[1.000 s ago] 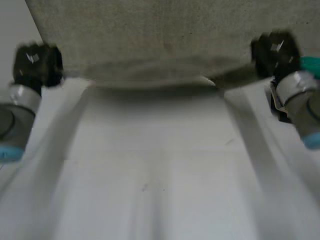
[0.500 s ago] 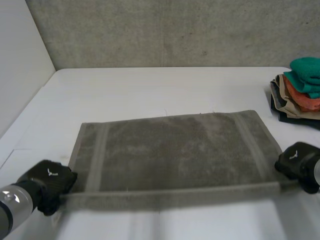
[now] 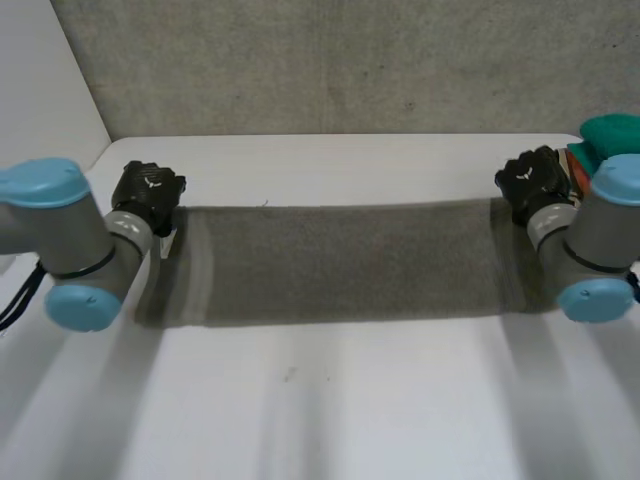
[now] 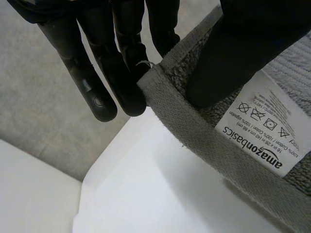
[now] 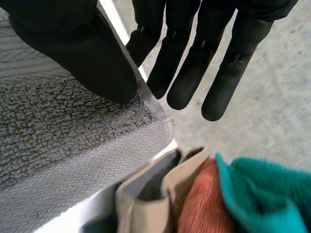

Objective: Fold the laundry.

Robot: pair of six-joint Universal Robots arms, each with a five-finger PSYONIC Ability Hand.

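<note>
A grey towel lies across the white table as a long doubled band. My left hand is at its far left corner and my right hand at its far right corner. In the left wrist view the left hand pinches the hemmed corner of the towel between thumb and straight fingers, beside a white care label. In the right wrist view the right hand pinches its corner of the towel the same way.
A stack of folded cloths, teal over orange over beige, sits just right of my right hand and close below it. A grey wall rises behind the table, and a white side wall stands at the left.
The towel was first held up, then spread flat with my hands at its near corners. Both hands have since carried that edge to the far side, doubling the towel over.
</note>
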